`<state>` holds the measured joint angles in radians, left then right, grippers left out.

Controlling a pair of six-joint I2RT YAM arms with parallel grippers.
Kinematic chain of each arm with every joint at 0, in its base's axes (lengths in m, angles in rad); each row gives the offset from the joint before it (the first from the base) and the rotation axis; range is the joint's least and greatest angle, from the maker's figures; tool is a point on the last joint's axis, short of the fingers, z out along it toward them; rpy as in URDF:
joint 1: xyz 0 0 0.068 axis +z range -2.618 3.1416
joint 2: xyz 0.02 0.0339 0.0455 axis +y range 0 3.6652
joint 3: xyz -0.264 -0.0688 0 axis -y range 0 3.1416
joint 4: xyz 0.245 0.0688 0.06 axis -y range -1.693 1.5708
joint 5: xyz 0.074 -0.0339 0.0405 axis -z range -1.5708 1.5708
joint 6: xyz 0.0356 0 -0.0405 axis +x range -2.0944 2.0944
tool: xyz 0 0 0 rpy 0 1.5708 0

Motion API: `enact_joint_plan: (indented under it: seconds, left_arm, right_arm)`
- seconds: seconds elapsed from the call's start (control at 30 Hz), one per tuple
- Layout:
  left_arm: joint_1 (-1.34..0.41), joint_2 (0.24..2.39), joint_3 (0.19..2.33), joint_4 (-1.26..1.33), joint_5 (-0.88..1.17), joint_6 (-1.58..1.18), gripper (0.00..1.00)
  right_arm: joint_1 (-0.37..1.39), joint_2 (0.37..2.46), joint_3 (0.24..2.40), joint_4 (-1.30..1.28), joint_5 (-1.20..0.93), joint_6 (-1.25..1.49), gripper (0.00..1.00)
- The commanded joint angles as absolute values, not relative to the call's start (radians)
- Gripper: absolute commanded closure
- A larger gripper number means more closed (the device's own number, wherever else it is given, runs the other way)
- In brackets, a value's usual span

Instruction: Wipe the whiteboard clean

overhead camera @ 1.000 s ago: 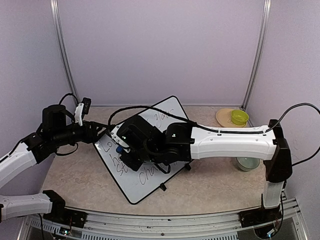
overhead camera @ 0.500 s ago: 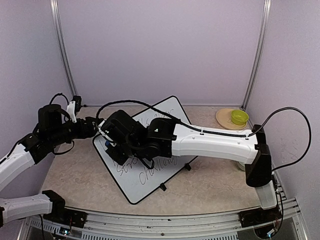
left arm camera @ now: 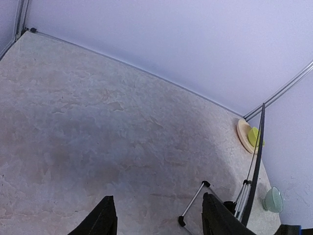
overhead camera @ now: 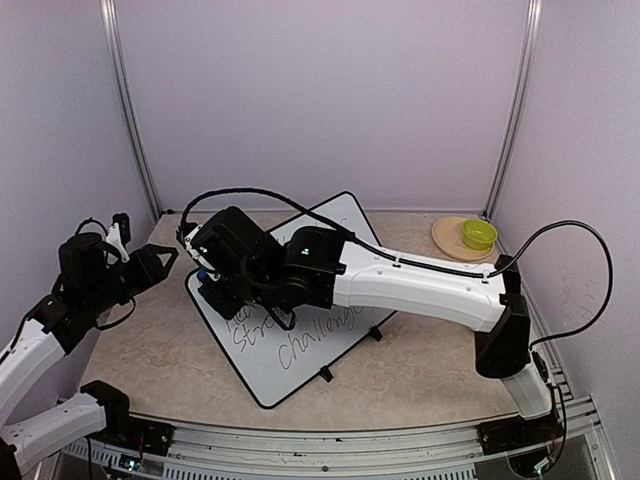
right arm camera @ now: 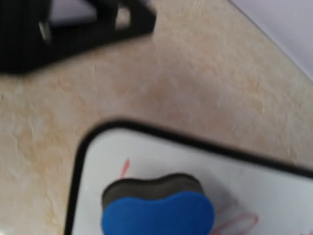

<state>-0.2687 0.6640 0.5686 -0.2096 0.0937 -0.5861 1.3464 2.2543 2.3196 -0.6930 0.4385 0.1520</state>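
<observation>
The whiteboard (overhead camera: 282,375) lies in the middle of the table (overhead camera: 430,375), turned diagonally, and it seems to be raised well above the table on a stand with thin silver legs and black joints that shows under its near edge. On the board there is handwriting, and the lower lines, toward the near corner, are clear to read as loops of letters. The right arm reaches across the whole board from its right side, and the right gripper (overhead camera: 212,281) stands over the board's left corner. It pinches a blue eraser (overhead camera: 203,272). In the right wrist view the eraser (right arm camera: 157,211) shows a dark felt layer under the blue part and sits on the white surface (right arm camera: 276,193) just inside the black frame, with some red strokes beside it. I cannot see the fingers themselves in that view. The left gripper (overhead camera: 163,257) hangs off the board, just beside the same left corner and apart from it, with its two fingers (left arm camera: 103,218) spread and nothing between them. Beyond the board's right corner, well apart from it, a yellow-green bowl (overhead camera: 479,234) sits on a tan plate (overhead camera: 447,236). In the left wrist view a pale green bowl (left arm camera: 273,199) also stands to the right of the board.
</observation>
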Motion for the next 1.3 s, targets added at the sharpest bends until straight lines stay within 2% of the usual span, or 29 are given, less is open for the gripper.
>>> enact_joint_plan:
  seconds: [0.0,0.3,0.4,0.5,0.87,1.2,1.27]
  left_arm:
    - [-0.264,0.697,0.525,-0.206,0.103,-0.616,0.43]
    - [-0.367,0.733,0.495,-0.136,0.081,-0.606,0.46]
    - [-0.445,0.756,0.522,-0.145,-0.015,-0.605,0.45]
    - [-0.450,0.743,0.548,-0.152,-0.062,-0.602,0.45]
    - [-0.360,0.750,0.563,-0.048,0.204,-0.592,0.46]
    - [-0.357,0.763,0.555,-0.046,0.363,-0.577,0.61]
    - [-0.357,0.767,0.560,-0.064,0.368,-0.572,0.61]
  right_arm:
    - [1.356,2.327,2.415,-0.735,0.446,0.145,0.79]
    - [1.356,2.325,2.415,-0.735,0.445,0.145,0.78]
    - [1.356,2.320,2.403,-0.743,0.451,0.151,0.78]
    - [1.356,2.287,2.349,-0.734,0.457,0.157,0.78]
    - [1.356,2.117,2.113,-0.670,0.499,0.178,0.78]
    - [1.337,1.987,1.983,-0.630,0.501,0.193,0.77]
    - [1.334,1.979,1.974,-0.630,0.505,0.195,0.76]
